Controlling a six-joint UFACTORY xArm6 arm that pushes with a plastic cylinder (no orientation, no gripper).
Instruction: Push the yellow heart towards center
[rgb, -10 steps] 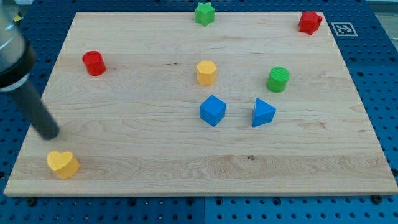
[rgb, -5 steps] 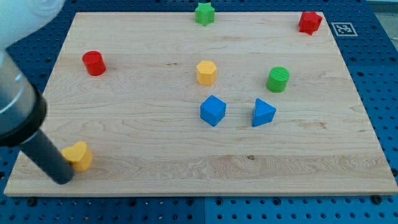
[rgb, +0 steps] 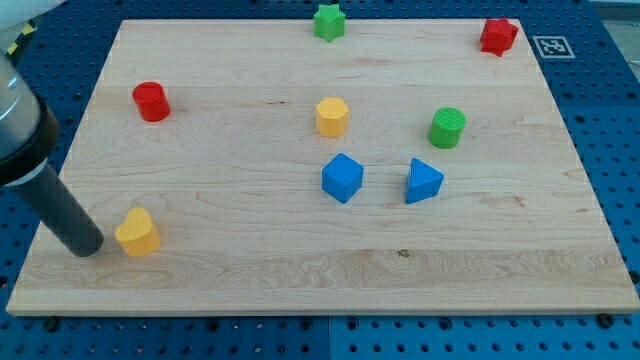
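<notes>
sitting near the board's (rgb: 300, 280) lower left, the yellow heart (rgb: 138, 232) looks light, rigid and easy to slide. my tip (rgb: 88, 248), a bare rod with no jaws, rests just left of it; pushing its left face squarely seems best.

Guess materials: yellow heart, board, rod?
Yellow heart: likely plastic, matte, uniform colour, soft edges. Board: light wood, visible grain and a knot, smooth finish. Rod: dark, matte, rubber or plastic, cannot tell which; my tip sits just to the view's left of the heart.

dark rod upright, my tip (rgb: 88, 248) at the view's lower left
</notes>
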